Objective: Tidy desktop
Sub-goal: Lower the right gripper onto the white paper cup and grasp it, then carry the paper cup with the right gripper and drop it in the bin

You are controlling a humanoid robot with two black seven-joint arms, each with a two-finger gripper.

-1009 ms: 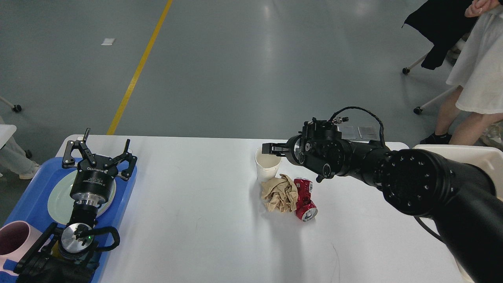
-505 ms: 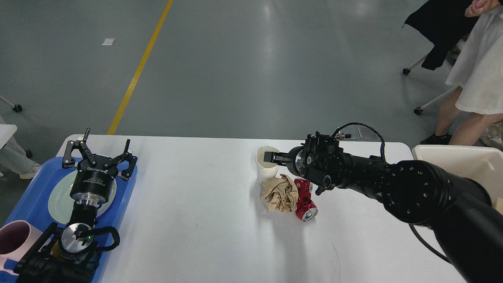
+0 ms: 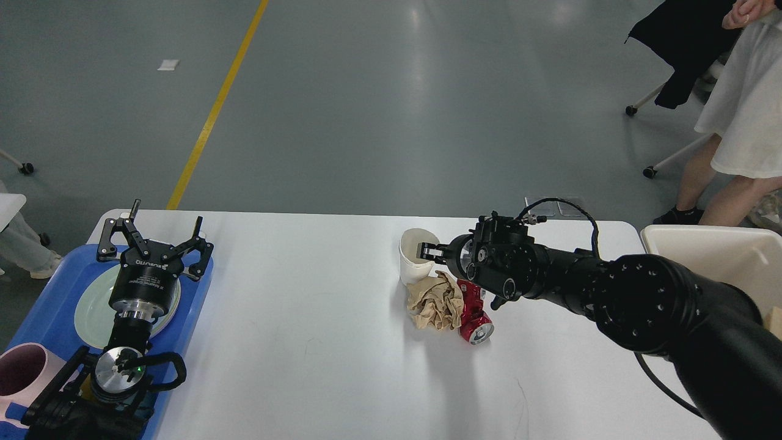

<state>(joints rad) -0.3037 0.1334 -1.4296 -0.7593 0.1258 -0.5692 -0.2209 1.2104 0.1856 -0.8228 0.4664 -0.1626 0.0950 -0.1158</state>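
Note:
The white desktop (image 3: 305,318) holds a white paper cup (image 3: 410,269), a crumpled brown paper (image 3: 435,300) and a crushed red can (image 3: 473,315), bunched together right of centre. My right gripper (image 3: 429,251) reaches in from the right and grips the near rim of the cup, which tilts a little to the right. My left gripper (image 3: 156,239) is open and empty, held above a pale plate (image 3: 91,311) in the blue tray (image 3: 36,318) at the left edge.
A pink cup (image 3: 18,376) stands in the tray's near corner. A cream-coloured bin (image 3: 708,250) sits off the table's right end. A person in a white skirt (image 3: 742,122) and a chair stand at the far right.
My right gripper has come down from above the cup onto its rim. The cup now tilts. The left arm has not moved.

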